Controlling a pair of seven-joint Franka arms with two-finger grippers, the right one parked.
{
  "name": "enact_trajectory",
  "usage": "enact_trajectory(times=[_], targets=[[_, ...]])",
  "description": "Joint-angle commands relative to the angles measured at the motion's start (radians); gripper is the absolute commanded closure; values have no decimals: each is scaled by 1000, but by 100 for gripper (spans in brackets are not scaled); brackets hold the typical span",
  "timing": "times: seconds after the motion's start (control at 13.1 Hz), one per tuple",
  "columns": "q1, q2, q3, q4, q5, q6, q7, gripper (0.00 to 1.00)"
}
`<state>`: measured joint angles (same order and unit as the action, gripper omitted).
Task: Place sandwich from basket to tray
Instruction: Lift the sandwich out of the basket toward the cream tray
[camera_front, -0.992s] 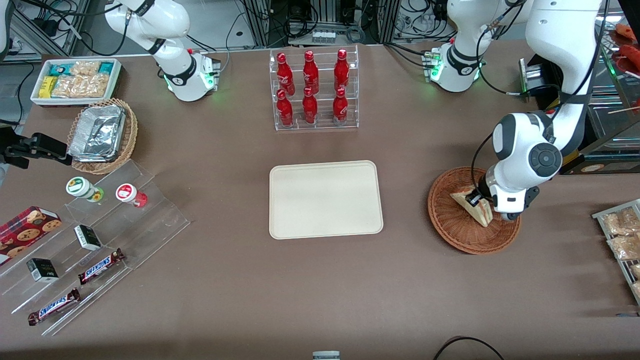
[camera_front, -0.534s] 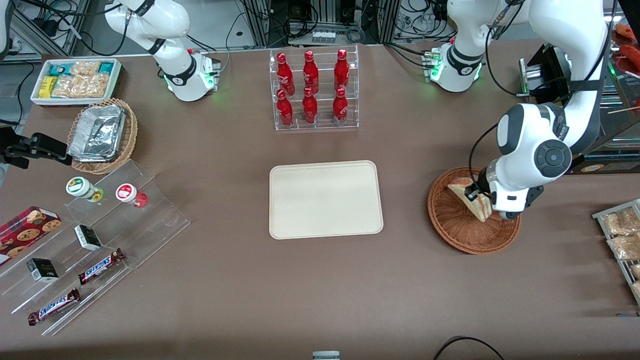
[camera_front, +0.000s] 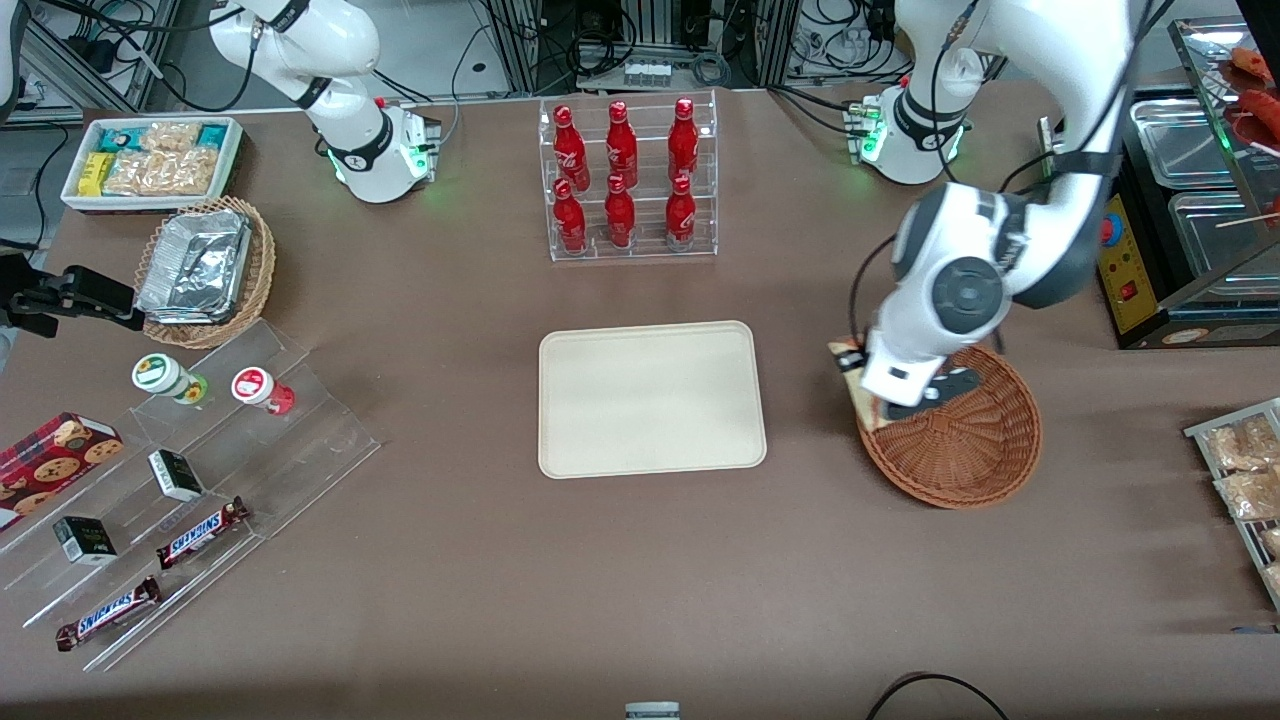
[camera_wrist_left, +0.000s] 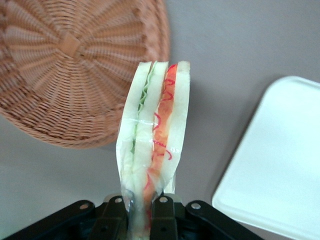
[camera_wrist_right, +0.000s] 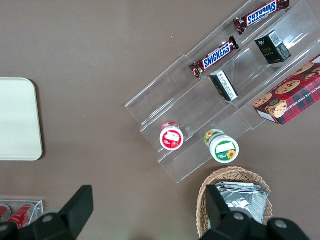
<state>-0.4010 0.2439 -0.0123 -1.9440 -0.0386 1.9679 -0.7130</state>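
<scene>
Gripper: we see one working gripper raised over the basket rim that faces the tray; its two fingers are closed tight on the lower end of the sandwich.
Sandwich: we count one sandwich, wrapped in clear film, held clear of the wicker, above the table between basket and tray.
Basket: one round reddish-brown basket, toward the working arm's end; we see nothing in it.
Tray: one cream tray at the table's centre, nothing on it.
Bottles: we count six red bottles in one clear rack, farther from the front camera than the tray.
</scene>
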Motion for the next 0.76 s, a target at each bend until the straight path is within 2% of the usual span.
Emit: enact_trajectory(times=[0.0, 0.31, 0.69], targets=[[-83, 84, 11, 97, 2, -17, 20, 100], [-203, 263, 11, 310, -7, -26, 4, 100], [-277, 414, 5, 499, -38, -15, -17, 100]])
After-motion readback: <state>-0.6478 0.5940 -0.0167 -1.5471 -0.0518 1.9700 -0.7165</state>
